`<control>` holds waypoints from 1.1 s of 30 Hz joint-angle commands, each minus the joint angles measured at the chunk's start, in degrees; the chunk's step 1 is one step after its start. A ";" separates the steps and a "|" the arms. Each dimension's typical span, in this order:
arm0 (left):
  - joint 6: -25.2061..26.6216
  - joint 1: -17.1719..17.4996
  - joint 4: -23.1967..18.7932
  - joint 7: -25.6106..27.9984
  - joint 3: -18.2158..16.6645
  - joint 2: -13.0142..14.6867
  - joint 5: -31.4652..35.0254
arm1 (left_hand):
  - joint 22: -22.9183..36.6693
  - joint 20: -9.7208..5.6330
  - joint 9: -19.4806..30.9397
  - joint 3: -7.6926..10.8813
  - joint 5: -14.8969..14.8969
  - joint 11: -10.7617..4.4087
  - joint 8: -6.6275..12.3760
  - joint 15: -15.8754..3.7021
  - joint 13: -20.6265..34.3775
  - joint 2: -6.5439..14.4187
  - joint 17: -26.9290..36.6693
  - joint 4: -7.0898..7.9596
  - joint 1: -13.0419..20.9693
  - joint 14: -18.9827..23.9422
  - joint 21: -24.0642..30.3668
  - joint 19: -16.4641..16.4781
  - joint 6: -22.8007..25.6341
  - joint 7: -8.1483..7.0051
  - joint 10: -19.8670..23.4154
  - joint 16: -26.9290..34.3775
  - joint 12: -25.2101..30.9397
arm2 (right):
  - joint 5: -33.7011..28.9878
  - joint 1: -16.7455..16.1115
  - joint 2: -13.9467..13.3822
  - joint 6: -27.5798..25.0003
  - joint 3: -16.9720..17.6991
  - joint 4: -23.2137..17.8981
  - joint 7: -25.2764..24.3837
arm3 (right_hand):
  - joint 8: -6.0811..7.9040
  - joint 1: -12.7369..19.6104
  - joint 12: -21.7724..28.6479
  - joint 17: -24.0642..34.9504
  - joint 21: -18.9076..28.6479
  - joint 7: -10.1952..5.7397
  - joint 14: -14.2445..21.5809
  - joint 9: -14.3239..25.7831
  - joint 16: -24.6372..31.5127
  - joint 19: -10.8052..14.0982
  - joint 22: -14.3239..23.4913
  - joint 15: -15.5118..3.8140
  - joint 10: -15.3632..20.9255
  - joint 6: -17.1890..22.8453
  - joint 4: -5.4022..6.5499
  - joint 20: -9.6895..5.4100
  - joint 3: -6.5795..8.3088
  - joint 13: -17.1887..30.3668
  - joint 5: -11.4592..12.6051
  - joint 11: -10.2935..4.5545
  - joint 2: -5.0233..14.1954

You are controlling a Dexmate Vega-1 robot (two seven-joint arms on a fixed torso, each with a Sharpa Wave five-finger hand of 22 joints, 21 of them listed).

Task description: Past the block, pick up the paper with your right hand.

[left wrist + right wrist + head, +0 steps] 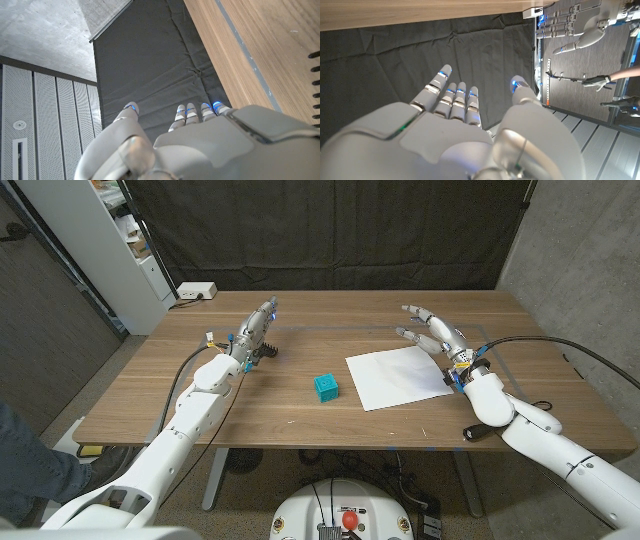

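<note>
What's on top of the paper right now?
Nothing lies on the paper; its sheet is bare. The right hand is open at its far right corner; contact unclear. The block sits apart, left.

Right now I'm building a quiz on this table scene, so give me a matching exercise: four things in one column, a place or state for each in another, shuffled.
Things:
1. block
2. paper
3. right hand
4. left hand

Places or states:
a. white sheet lying flat on the table
b. teal, just left of the sheet
c. open, fingers spread, at the sheet's far right corner
d. above the table's left half, holding nothing, away from the sheet

Pairs: 1-b, 2-a, 3-c, 4-d
</note>
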 commanded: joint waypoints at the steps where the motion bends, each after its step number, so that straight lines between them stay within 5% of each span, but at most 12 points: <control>1: 0.19 0.56 -0.54 0.12 -0.25 0.26 -0.16 | 0.11 0.42 0.15 0.21 0.00 -0.25 0.17 -0.34 -0.07 0.48 0.31 -0.31 0.25 -0.30 0.18 -3.37 0.38 0.16 -0.47 0.24 0.51 | -1.82 -1.13 -2.51 -4.71 -0.21 -3.67 1.59 | -0.17 0.43 -0.30 0.08 -0.21 -0.08 -0.52 0.09 -0.13 -0.68 0.13 0.21 -0.74 -0.68 -0.06 0.04 0.47 0.10 0.41 0.15 -0.39; 17: -0.75 0.95 0.47 -0.59 -0.46 0.00 -0.64 | 0.12 0.61 0.15 0.14 -0.02 -0.26 0.20 -0.31 -0.07 0.55 0.32 -0.44 0.15 -0.31 0.22 -3.52 0.50 0.21 -0.46 0.26 0.52 | -4.36 -3.26 -5.00 -12.19 -0.17 -8.94 3.15 | -0.47 1.10 -0.70 -0.21 -0.52 -0.42 -2.19 0.11 -0.45 -2.54 0.12 1.33 -2.74 -2.56 -0.08 1.19 0.37 0.08 1.17 0.45 -1.70; 27: -1.50 1.03 1.22 -1.10 -0.43 -0.43 -0.95 | 0.13 0.69 0.14 0.11 -0.03 -0.18 0.20 -0.23 -0.07 0.60 0.32 -0.51 0.09 -0.38 0.23 -3.65 0.55 0.17 -0.44 0.25 0.54 | -4.32 -3.84 -6.04 -15.94 -0.28 -11.22 4.88 | -0.43 1.94 -0.66 -0.41 -0.15 -0.88 -3.23 0.15 -0.39 -2.53 0.10 2.39 -3.99 -3.80 0.02 5.20 0.55 0.10 1.92 0.23 -2.33; 33: -1.57 1.30 1.08 -1.16 -0.52 -0.41 -1.05 | 0.13 0.75 0.14 0.08 -0.04 -0.34 0.21 -0.31 -0.07 0.64 0.33 -0.57 0.05 -0.37 0.24 -3.73 0.61 0.19 -0.49 0.26 0.52 | -4.31 -4.09 -6.57 -18.47 -0.29 -12.46 5.74 | -0.45 2.13 -0.77 -0.47 -0.22 -1.10 -3.70 0.17 -0.36 -2.92 0.09 3.24 -4.90 -4.40 0.15 5.95 0.59 0.12 2.21 0.38 -2.55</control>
